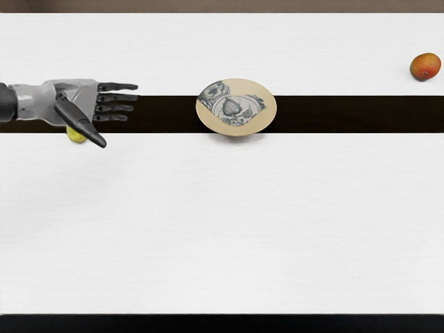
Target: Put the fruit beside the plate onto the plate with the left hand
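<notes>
A small yellow-green fruit (75,135) lies on the table at the left, mostly hidden under my left hand (104,114). That hand comes in from the left edge, its fingers stretched out flat toward the right and its thumb angled down; it hovers over the fruit and holds nothing. A beige plate (236,106) with a grey-blue pattern sits in the middle, well to the right of the hand, with nothing on it. A red-orange fruit (424,66) rests far off at the right edge.
The white table (222,222) carries a dark band (347,114) running across it at the plate's height. A dark strip marks the table's near edge at the bottom.
</notes>
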Controlling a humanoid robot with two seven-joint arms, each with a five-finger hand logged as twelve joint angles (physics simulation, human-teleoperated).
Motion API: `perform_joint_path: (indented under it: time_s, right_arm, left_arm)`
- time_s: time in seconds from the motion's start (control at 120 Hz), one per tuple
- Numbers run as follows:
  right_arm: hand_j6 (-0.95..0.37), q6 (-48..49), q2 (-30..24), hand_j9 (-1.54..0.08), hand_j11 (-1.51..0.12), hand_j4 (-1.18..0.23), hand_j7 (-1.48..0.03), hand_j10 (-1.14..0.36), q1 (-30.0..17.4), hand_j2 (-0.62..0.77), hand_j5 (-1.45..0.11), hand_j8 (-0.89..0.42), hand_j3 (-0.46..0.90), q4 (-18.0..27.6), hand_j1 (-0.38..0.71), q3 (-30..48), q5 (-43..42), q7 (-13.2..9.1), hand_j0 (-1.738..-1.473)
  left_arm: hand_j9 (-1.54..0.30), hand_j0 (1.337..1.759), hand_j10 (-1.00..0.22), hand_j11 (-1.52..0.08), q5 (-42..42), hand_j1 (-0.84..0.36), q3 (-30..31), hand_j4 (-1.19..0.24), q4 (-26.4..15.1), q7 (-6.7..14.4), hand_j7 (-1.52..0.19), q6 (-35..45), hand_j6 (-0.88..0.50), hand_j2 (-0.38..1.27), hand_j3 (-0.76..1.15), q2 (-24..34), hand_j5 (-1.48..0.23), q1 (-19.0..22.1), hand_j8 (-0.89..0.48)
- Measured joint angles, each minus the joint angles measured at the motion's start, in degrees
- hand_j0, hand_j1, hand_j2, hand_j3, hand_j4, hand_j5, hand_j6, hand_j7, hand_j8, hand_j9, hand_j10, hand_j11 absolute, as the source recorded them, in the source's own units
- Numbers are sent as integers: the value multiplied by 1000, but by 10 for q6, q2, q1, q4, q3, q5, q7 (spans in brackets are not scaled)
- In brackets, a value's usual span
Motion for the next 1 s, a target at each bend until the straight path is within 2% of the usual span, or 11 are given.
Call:
perform_joint_path:
  time_s: [0.183, 0.3, 0.492, 0.533, 0.65, 0.725, 0.808, 0.917, 1.0]
  right_arm:
    - [-16, -1, 0, -22, -22, -17, -22, -17, 4, -4, -22, -17, 0, -14, -329, 0, 0, 0, -1658]
    - [-16, -2, 0, -22, -22, -16, -22, -17, 5, -4, -22, -16, 0, -19, -329, 0, 0, 0, -1658]
    - [-16, -2, 0, -22, -22, -17, -22, -17, 6, -4, -22, -16, 0, -22, -329, 0, 0, 0, -1658]
    - [-16, -2, 0, -22, -22, -17, -22, -17, 6, -4, -22, -16, 0, -22, -329, 0, 0, 0, -1658]
    - [-16, -2, 0, -22, -22, -16, -22, -16, 6, -4, -22, -16, 0, -22, -329, 0, 0, 0, -1658]
    - [-16, -2, 0, -22, -22, -17, -22, -17, 6, -4, -22, -16, 0, -22, -329, 0, 0, 0, -1658]
    - [-16, -2, 0, -22, -22, -17, -22, -17, 6, -4, -22, -16, 0, -22, -329, 0, 0, 0, -1658]
    - [-16, -2, 0, -22, -22, -17, -22, -17, 6, -3, -22, -16, 0, -22, -329, 0, 0, 0, -1658]
    - [-16, -2, 0, -22, -22, -16, -22, -16, 6, -4, -22, -16, 0, -22, -329, 0, 0, 0, -1658]
  left_arm:
    - [0, 1658, -1, 0, 36, 349, -1, -1, -3, 2, 0, 0, -1, 0, 0, 23, 0, -7, -1]
    - [0, 1658, -1, 0, 109, 349, -1, -1, -1, 1, 0, 3, -1, 0, 0, 17, 0, -14, -1]
    - [0, 1658, -2, 0, 246, 349, 1, -2, 8, -4, 0, 121, -2, 0, 0, -7, 0, -19, -2]
    - [0, 1658, -2, 0, 262, 349, 5, -2, 9, -18, 0, 151, -3, 0, 0, -7, 0, -14, -2]
    - [0, 1658, -2, 0, 282, 349, 62, -2, 9, -105, 0, 233, -3, 1, 0, -18, 0, -20, -2]
    - [0, 1658, -2, 0, 286, 349, 116, -2, 8, -140, 0, 278, -3, 1, 0, -39, 0, -27, -3]
    - [0, 1658, -2, 0, 287, 349, 162, -3, 9, -158, 0, 308, -3, 1, 0, -43, 0, -24, -3]
    - [-1, 1658, -3, -1, 288, 348, 205, -3, 13, -168, -2, 394, -4, 2, 0, -70, -2, -26, -4]
    - [-16, 1658, -14, -15, 285, 336, 231, -15, 49, -169, -16, 432, -16, 4, 0, -124, -16, -27, -16]
